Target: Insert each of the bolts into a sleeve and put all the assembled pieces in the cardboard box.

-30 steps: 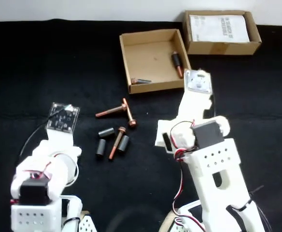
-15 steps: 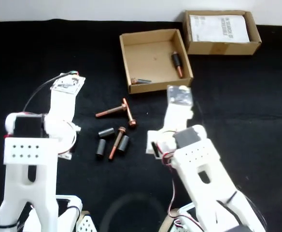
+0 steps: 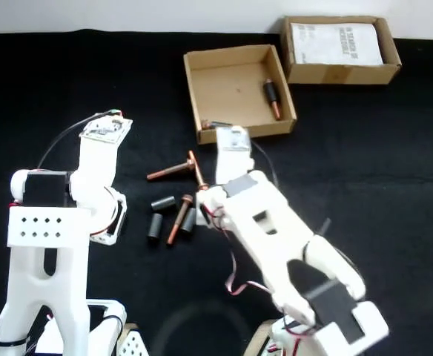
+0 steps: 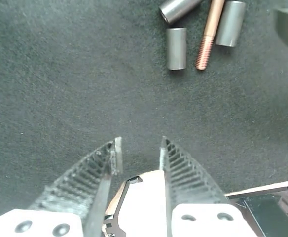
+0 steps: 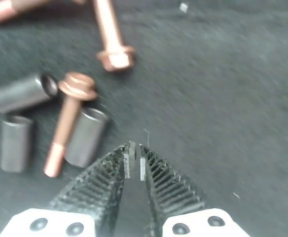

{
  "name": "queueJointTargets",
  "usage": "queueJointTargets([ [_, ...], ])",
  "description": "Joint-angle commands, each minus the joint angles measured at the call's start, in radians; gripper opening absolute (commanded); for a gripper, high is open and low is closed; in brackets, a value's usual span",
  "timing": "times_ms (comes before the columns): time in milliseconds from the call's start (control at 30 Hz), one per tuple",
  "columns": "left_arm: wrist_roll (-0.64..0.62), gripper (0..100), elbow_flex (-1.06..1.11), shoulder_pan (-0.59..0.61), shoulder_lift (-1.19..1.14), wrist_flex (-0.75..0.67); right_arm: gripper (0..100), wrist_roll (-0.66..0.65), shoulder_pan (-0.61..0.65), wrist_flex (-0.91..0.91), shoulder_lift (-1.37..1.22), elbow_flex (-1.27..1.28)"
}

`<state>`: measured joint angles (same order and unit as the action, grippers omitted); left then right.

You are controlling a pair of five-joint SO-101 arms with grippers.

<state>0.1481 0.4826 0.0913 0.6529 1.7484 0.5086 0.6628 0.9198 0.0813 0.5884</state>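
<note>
Three bolts (image 3: pixel 179 219) and three sleeves (image 3: pixel 155 225) are seen loose on the black table (image 3: pixel 365 185), and two assembled pieces (image 3: pixel 272 98) are laid in the cardboard box (image 3: pixel 192 93). The left gripper (image 4: pixel 139 148) is held over bare table with its fingers spread and nothing between them. The fingers of the right gripper (image 5: pixel 135 155) are almost pressed together, empty, just beside a sleeve.

One sleeve (image 3: pixel 190 220) half behind the right arm (image 3: pixel 257 219); piece (image 3: pixel 210 124) in the cardboard box (image 3: pixel 231 89) corner perhaps assembled.
</note>
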Motion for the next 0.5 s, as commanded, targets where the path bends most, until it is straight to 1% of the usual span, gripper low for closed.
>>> queueJointTargets([
  [0, 0.002, 14, 0.019, -0.012, -0.001, 0.006, 1.3, 0.057, 0.035, -0.031, -0.088, -0.11],
  [100, 0.002, 14, 0.048, -0.01, -0.001, 0.006, 1.3, 0.077, 0.068, -0.031, -0.171, -0.179],
  [167, 0.002, 14, 0.051, -0.01, -0.001, 0.005, 1.8, 0.115, 0.076, -0.031, -0.217, -0.219],
  [233, 0.003, 14, 0.047, -0.01, -0.001, 0.005, 5.9, 0.14, 0.081, -0.031, -0.254, -0.252],
  [367, 0.008, 14, 0.045, -0.01, -0.001, 0.005, 17.1, 0.144, 0.09, -0.031, -0.295, -0.292],
  [467, 0.008, 14, 0.045, -0.01, -0.001, -0.003, 18.0, 0.144, 0.091, -0.031, -0.298, -0.3],
])
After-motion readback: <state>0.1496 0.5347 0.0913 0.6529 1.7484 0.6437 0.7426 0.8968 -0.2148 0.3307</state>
